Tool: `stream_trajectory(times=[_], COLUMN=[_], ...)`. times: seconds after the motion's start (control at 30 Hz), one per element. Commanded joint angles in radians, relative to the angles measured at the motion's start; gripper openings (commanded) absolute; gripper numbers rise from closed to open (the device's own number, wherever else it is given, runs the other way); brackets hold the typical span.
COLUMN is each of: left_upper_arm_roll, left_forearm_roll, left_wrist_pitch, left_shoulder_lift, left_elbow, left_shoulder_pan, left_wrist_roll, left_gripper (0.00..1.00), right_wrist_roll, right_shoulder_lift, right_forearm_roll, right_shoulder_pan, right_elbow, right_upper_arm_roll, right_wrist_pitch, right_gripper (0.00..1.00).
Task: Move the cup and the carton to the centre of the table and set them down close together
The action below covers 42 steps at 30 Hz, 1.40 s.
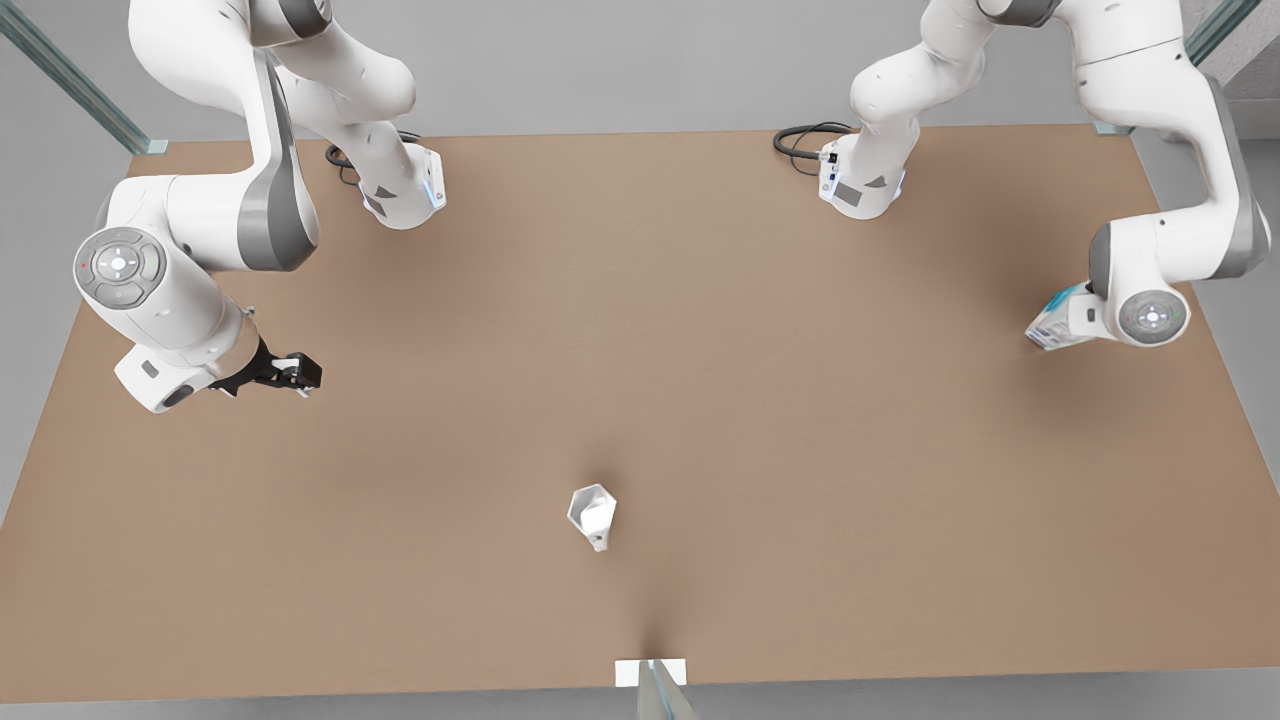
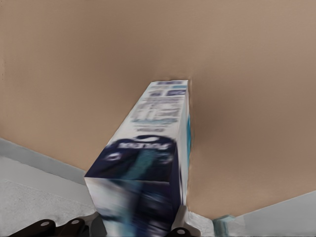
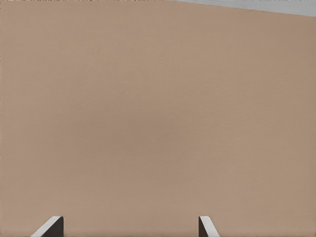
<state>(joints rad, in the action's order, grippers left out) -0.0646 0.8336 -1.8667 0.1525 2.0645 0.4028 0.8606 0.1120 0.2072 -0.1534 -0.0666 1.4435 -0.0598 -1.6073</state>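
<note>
The carton (image 2: 148,148), white and light blue with a dark blue top, sits between the fingers of my left gripper (image 2: 137,224), which is shut on it. In the front view the carton (image 1: 1052,320) is tilted near the table's right edge, partly hidden behind that arm's wrist (image 1: 1150,318). The pale faceted cup (image 1: 593,515) stands alone on the brown table (image 1: 640,330), near the middle of the front edge. My right gripper (image 1: 292,372) hovers at the front view's left, far from the cup. It is open (image 3: 131,224) over bare tabletop.
Both arm bases (image 1: 405,195) (image 1: 860,185) stand at the back of the table, each with a black cable beside it. A white plate with a metal strut (image 1: 652,675) sits at the middle of the front edge. The table's right edge lies close to the carton.
</note>
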Motion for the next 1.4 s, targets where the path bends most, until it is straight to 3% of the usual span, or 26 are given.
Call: stream_trajectory(times=[0.0, 0.2, 0.5, 0.6, 0.67, 0.83, 1.03, 1.17, 1.3, 1.37], left_upper_arm_roll=[0.003, 0.0, -0.009, -0.098, -0.098, -0.1, -0.103, -0.101, -0.09, -0.003], left_forearm_roll=[-0.628, -0.76, -0.769, -0.752, -0.735, -0.676, -0.689, -0.646, -0.65, -0.65], left_wrist_pitch=[0.047, 0.169, 0.196, 0.23, 0.287, 0.265, -0.002, -0.014, -0.003, 0.008], left_shoulder_lift=[0.001, -0.007, -0.031, -0.022, 0.05, 0.128, 0.173, 0.269, 0.334, 0.391], left_elbow=[-0.011, -0.109, -0.179, -0.291, -0.443, -0.532, -0.504, -0.514, -0.554, -0.626], left_shoulder_pan=[-0.01, -0.076, -0.147, -0.203, -0.321, -0.619, -0.848, -1.027, -1.116, -1.17], left_wrist_roll=[0.021, -0.21, -0.281, -0.288, -0.284, -0.253, -0.089, -0.084, -0.094, -0.084], left_gripper=[0.65, 0.67, 0.67, 0.67, 0.67, 0.69, 0.69, 0.72, 0.72, 0.73], right_wrist_roll=[0.0, 0.0, 0.0, 0.0, 0.0, 0.0, 0.0, 0.0, 0.0, 0.0], right_shoulder_lift=[0.0, 0.001, 0.001, 0.001, 0.001, 0.001, 0.001, 0.0, 0.0, 0.001], right_forearm_roll=[0.0, 0.0, 0.0, 0.0, 0.0, 0.0, 0.0, 0.002, 0.002, 0.002], right_shoulder_pan=[-0.001, 0.001, 0.001, 0.001, 0.002, 0.005, 0.005, 0.005, 0.005, 0.007], right_elbow=[0.0, 0.0, 0.0, 0.0, 0.0, 0.0, 0.0, 0.0, 0.0, 0.0], right_upper_arm_roll=[0.0, 0.0, 0.0, 0.0, 0.0, 0.0, 0.0, 0.0, 0.0, 0.002], right_wrist_pitch=[0.0, -0.002, 0.001, -0.002, -0.002, -0.003, -0.003, 0.001, 0.001, 0.0], right_gripper=[1.0, 1.0, 1.0, 1.0, 1.0, 1.0, 1.0, 1.0, 1.0, 1.0])
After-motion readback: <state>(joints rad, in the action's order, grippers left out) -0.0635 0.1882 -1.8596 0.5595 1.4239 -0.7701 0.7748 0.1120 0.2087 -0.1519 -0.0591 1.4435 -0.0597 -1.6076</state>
